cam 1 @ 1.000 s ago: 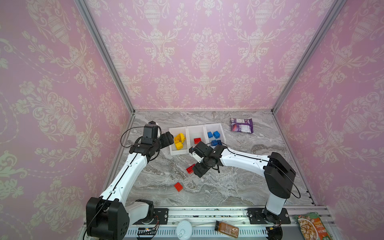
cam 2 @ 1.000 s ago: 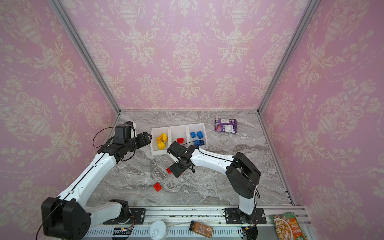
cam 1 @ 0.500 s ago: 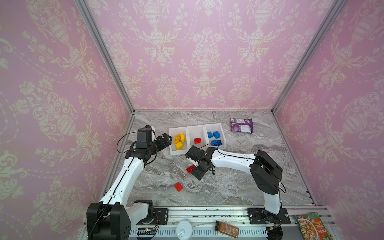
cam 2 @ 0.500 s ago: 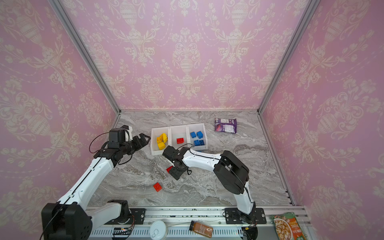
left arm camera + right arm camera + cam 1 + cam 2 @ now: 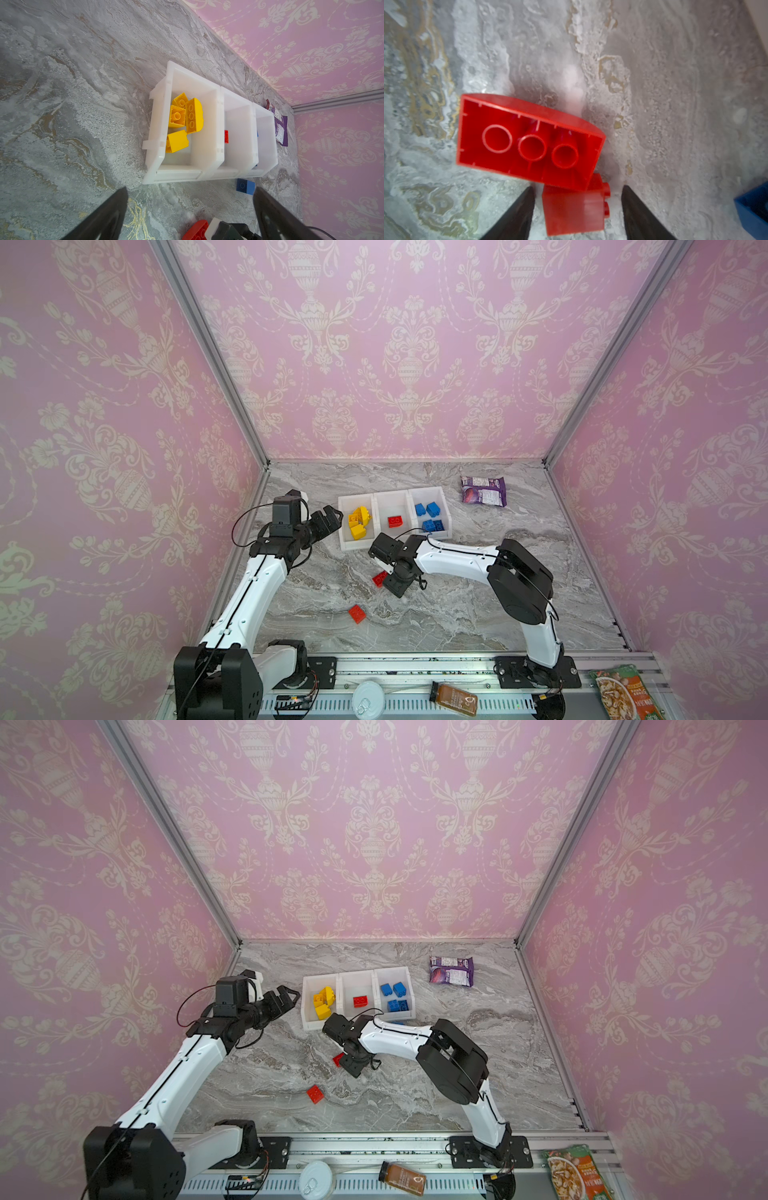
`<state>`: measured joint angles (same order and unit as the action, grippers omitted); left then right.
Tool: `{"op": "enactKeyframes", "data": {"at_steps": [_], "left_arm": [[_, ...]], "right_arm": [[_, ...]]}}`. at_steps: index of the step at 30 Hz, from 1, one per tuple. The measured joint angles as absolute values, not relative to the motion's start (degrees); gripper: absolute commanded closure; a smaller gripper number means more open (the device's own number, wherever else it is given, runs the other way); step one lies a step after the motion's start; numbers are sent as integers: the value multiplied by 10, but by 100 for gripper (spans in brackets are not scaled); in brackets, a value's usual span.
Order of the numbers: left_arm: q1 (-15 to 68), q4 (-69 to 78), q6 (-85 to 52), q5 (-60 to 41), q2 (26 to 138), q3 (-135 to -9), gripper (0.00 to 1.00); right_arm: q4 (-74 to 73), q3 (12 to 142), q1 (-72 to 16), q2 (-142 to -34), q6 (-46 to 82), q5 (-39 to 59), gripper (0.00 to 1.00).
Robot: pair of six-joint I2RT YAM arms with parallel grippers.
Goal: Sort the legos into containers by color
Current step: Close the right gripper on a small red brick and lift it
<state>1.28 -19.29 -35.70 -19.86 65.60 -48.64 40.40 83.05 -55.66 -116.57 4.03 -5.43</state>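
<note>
Right gripper (image 5: pixel 577 187) stands over a small red brick (image 5: pixel 573 209) on the table (image 5: pixel 457 605). Its jaws are half closed, one either side of the brick with a sliver of gap at each finger, so nothing is gripped yet. Left gripper (image 5: pixel 330 519) hangs wide open and empty just beside the bins (image 5: pixel 353 544). Likely faults: an arched red brick (image 5: pixel 529 141) touches the small one and seems to overhang its far edge, so a closing or lifting move may drag or topple it. The small brick lies with its studs turned toward one finger, a bumpy, narrow contact that could let it twist or squirt out. A blue brick (image 5: pixel 245 186) sits loose just in front of the bins, near the right arm, and may be knocked. Materials: the bricks are hard, glossy moulded plastic, hollow beneath with round tubes, and probably slick to pinch. The bins are smooth, milky white, thin-walled and joined in a row, holding yellow bricks (image 5: pixel 359 526), a lone red brick (image 5: pixel 395 521) and blue bricks (image 5: pixel 433 509) in turn. A third red brick (image 5: pixel 357 613) lies well apart on open table. The table shows a grey veined stone pattern, flat and matte.
</note>
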Motion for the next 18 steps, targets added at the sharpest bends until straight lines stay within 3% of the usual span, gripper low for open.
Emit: {"op": "enactKeyframes", "data": {"at_steps": [6, 18], "left_arm": [[13, -193, -357, -201, 656, -486, 4], [13, -193, -362, -207, 657, -486, 4]], "right_arm": [[403, 831, -557, -1167, 38, -54, 53], [403, 831, -557, -1167, 39, -56, 62]]}}
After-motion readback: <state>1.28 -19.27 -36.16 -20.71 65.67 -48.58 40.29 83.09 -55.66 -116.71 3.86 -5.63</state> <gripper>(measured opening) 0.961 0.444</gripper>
